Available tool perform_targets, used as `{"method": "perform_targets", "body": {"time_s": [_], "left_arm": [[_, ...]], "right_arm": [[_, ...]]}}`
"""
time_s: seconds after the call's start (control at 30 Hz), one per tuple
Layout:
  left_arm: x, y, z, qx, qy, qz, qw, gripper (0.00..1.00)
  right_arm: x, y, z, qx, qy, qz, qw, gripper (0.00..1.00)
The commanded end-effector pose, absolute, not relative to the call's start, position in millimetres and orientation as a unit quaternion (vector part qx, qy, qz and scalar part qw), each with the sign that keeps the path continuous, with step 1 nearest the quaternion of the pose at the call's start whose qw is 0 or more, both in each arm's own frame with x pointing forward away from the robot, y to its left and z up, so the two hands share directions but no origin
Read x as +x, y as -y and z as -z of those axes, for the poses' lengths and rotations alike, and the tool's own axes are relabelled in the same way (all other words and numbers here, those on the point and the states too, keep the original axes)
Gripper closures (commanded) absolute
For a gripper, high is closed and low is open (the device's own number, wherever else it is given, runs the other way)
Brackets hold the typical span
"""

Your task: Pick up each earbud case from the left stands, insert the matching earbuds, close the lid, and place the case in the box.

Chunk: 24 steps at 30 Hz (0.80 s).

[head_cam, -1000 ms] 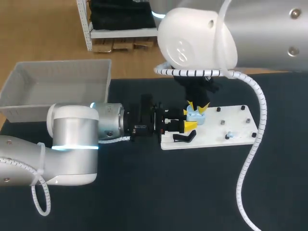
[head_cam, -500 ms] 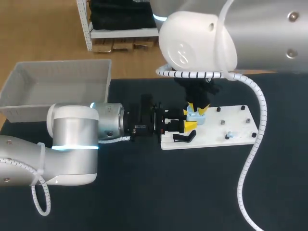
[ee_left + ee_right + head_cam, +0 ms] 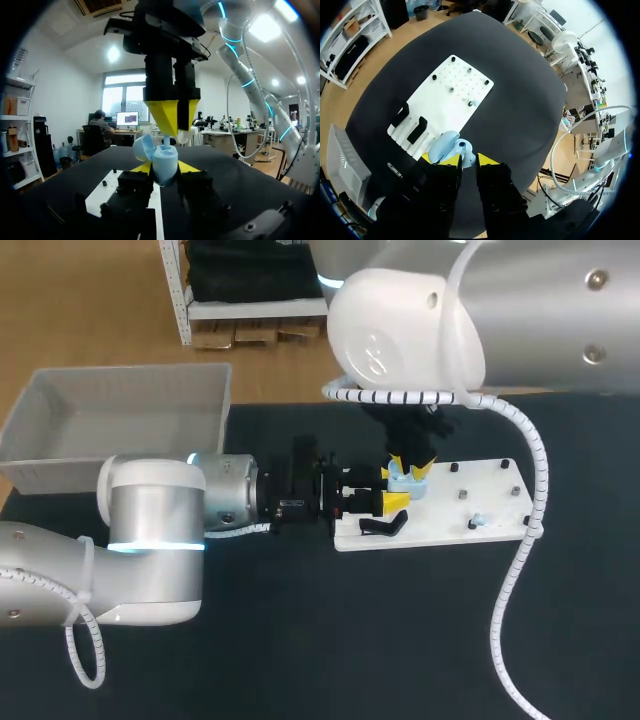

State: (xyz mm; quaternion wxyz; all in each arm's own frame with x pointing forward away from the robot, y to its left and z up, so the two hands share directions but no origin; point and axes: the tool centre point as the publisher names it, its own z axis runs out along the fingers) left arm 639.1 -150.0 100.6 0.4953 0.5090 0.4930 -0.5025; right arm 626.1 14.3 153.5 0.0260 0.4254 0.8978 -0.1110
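left gripper (image 3: pixel 165 170) clamps the pale blue case (image 3: pixel 165 159) from both sides. the case stands upright, lid swung open sideways, over the white board (image 3: pixel 480 502). right gripper (image 3: pixel 169 131) hangs straight above its mouth, tips pinched on what looks like an earbud (image 3: pixel 168 141). the next move is letting go, i reckon. box (image 3: pixel 130 370) well apart. no readable print.

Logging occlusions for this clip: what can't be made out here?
Head view: earbud case interior, covered by right gripper.
Left wrist view: case contents, behind its own wall.
Head view: blue speck on white board, too small to identify.
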Motion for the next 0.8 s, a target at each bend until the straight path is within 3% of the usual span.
{"method": "perform_targets", "body": {"time_s": [0.03,0.8], "left_arm": [[637.9,149.6,-100.3,0.508,-0.493,0.502,0.497,1.0],[637.9,149.6,-100.3,0.508,-0.493,0.502,0.497,1.0]], "right_arm": [[627.5,-14.1,-154.1,0.426,-0.897,0.112,0.025,1.0],[631.8,-13.4,-147.6,0.427,-0.896,0.12,0.021,1.0]]}}
